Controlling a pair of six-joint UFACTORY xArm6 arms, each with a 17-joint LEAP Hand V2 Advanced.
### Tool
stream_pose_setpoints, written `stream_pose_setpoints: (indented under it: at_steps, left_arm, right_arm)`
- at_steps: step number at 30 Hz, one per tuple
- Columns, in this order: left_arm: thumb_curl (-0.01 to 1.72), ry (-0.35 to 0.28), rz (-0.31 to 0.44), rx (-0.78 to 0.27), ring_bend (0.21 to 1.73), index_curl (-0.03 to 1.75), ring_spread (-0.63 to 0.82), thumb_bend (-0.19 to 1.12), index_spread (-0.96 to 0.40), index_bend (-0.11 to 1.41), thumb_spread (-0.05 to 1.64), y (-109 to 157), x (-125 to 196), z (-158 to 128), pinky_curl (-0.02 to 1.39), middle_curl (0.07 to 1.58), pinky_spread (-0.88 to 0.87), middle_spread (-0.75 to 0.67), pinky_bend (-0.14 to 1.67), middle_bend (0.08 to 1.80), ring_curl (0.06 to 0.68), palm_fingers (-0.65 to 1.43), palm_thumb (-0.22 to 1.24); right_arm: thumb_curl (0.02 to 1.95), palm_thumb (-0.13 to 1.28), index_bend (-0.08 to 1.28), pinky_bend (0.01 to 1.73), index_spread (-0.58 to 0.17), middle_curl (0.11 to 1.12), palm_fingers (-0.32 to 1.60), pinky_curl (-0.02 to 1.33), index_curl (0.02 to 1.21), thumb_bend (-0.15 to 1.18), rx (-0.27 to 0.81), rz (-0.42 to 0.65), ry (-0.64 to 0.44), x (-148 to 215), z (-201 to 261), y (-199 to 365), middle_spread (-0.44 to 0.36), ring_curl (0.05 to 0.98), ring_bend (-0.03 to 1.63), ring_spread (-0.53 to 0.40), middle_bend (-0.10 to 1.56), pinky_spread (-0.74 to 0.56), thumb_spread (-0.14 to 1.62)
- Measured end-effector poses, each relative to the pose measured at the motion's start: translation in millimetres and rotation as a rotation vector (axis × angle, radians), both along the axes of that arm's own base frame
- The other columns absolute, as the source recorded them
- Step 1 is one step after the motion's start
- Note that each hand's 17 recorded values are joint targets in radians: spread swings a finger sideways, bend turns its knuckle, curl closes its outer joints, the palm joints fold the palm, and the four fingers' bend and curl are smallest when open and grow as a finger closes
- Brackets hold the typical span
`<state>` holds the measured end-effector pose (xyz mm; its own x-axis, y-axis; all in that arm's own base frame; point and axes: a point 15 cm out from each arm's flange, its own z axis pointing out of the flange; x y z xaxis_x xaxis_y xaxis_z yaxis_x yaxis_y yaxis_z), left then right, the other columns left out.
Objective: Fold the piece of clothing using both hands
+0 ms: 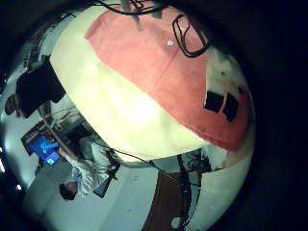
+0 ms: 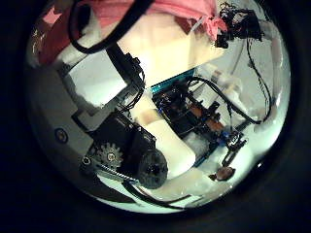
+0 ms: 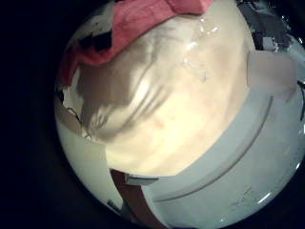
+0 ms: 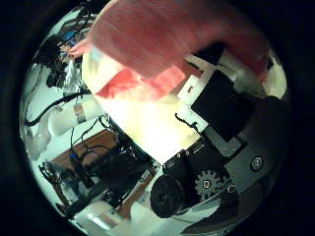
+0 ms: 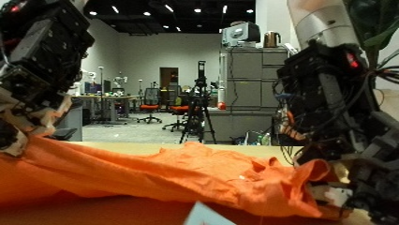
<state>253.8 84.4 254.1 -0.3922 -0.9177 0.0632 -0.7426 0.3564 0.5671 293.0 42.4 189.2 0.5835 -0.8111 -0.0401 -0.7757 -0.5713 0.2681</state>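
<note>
An orange piece of clothing (image 5: 162, 173) lies spread across the table (image 5: 100, 211), raised at both ends and sagging in between. My left hand (image 5: 44, 66) hangs over its end, fingers curled down onto the raised edge. My right hand (image 5: 331, 112) stands at the other end, its fingers closed on the bunched edge there. The right thumb side palm view shows the cloth (image 4: 167, 39) gathered at that hand's fingers (image 4: 221, 93).
A small white tag (image 5: 206, 216) lies on the table at its front edge. Behind the table stand a grey cabinet (image 5: 243, 89), a tripod (image 5: 199, 103) and office chairs. The right little finger side palm view shows bare table (image 3: 181, 114) beside the cloth (image 3: 143, 19).
</note>
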Motion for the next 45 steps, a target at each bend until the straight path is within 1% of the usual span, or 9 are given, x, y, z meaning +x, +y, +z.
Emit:
stream_pose_setpoints:
  at_steps: [3,7,11,15,22,27,33,36,45]
  left_arm:
    - [0.83,-0.001,-0.006,-0.022,1.3,1.51,-0.45,-0.01,-0.71,0.19,1.01,-3.9,-4.0,9.9,0.54,0.94,-0.72,-0.52,1.0,1.01,0.526,1.09,0.8]
    - [0.83,0.012,-0.015,-0.059,1.3,1.52,-0.45,-0.01,-0.69,0.19,1.01,-11.0,-11.4,20.6,0.54,0.95,-0.72,-0.52,1.0,1.0,0.525,1.09,0.8]
    - [0.83,0.022,-0.018,-0.073,1.3,1.53,-0.45,-0.01,-0.68,0.18,1.01,-11.7,-13.2,31.1,0.54,0.95,-0.72,-0.52,0.99,1.0,0.524,1.09,0.8]
    - [0.84,-0.001,-0.005,-0.074,1.3,1.54,-0.45,-0.01,-0.67,0.18,1.01,-5.7,-4.3,42.0,0.54,0.95,-0.72,-0.53,0.99,1.0,0.524,1.09,0.8]
    - [0.83,-0.023,0.055,-0.083,1.3,1.55,-0.46,-0.01,-0.64,0.18,1.0,17.9,13.3,54.0,0.54,0.96,-0.72,-0.53,0.99,0.99,0.523,1.09,0.8]
    - [0.83,-0.026,0.089,-0.092,1.3,1.55,-0.46,-0.01,-0.62,0.18,0.99,31.5,33.6,48.3,0.54,0.96,-0.72,-0.53,0.96,0.99,0.523,1.07,0.8]
    - [0.82,-0.015,0.151,-0.116,1.3,1.55,-0.46,-0.02,-0.6,0.18,0.98,53.0,60.6,33.0,0.54,0.96,-0.73,-0.53,0.92,0.99,0.524,1.06,0.79]
    - [0.8,-0.012,0.187,-0.145,1.29,1.55,-0.46,-0.02,-0.59,0.18,0.98,60.1,74.9,20.9,0.54,0.96,-0.73,-0.53,0.9,0.99,0.523,1.06,0.79]
    - [0.76,0.015,0.3,-0.197,1.28,1.53,-0.46,-0.02,-0.57,0.18,0.95,98.9,107.3,-21.3,0.55,0.96,-0.74,-0.53,0.84,0.99,0.525,1.06,0.78]
  right_arm:
    - [0.55,1.12,1.08,1.25,-0.265,0.8,1.12,0.73,0.78,0.05,0.007,-0.012,0.01,-15.6,18.1,-2.8,-0.166,0.658,1.34,-0.23,1.23,-0.29,1.14]
    - [0.57,1.12,1.09,1.27,-0.255,0.81,1.1,0.76,0.79,0.03,0.082,-0.033,0.001,-34.6,52.9,13.7,-0.163,0.672,1.35,-0.224,1.25,-0.27,1.16]
    - [0.59,1.12,1.1,1.27,-0.251,0.82,1.1,0.78,0.79,0.02,0.11,-0.034,-0.054,-23.9,86.2,22.8,-0.162,0.677,1.35,-0.221,1.25,-0.27,1.17]
    - [0.61,1.13,1.1,1.26,-0.247,0.82,1.1,0.79,0.8,0.01,0.146,-0.047,-0.104,-4.5,121.0,33.1,-0.159,0.686,1.36,-0.22,1.26,-0.26,1.17]
    - [0.63,1.15,1.1,1.25,-0.244,0.83,1.1,0.82,0.8,-0.01,0.172,-0.098,-0.154,60.9,158.9,52.3,-0.158,0.691,1.36,-0.217,1.26,-0.25,1.17]
    - [0.65,1.16,1.1,1.24,-0.246,0.83,1.1,0.84,0.8,-0.01,0.171,-0.105,-0.143,114.2,153.4,72.4,-0.157,0.697,1.36,-0.218,1.26,-0.24,1.17]
    - [0.67,1.16,1.11,1.23,-0.245,0.83,1.09,0.88,0.81,-0.01,0.187,-0.09,-0.142,189.2,134.7,107.6,-0.157,0.703,1.36,-0.216,1.26,-0.24,1.17]
    - [0.67,1.16,1.11,1.22,-0.244,0.84,1.08,0.9,0.81,-0.01,0.212,-0.091,-0.148,224.4,112.0,127.0,-0.158,0.71,1.37,-0.215,1.26,-0.24,1.18]
    - [0.69,1.15,1.11,1.19,-0.243,0.85,1.08,0.94,0.81,-0.01,0.267,-0.128,-0.319,298.0,56.9,163.5,-0.16,0.718,1.36,-0.217,1.26,-0.24,1.18]
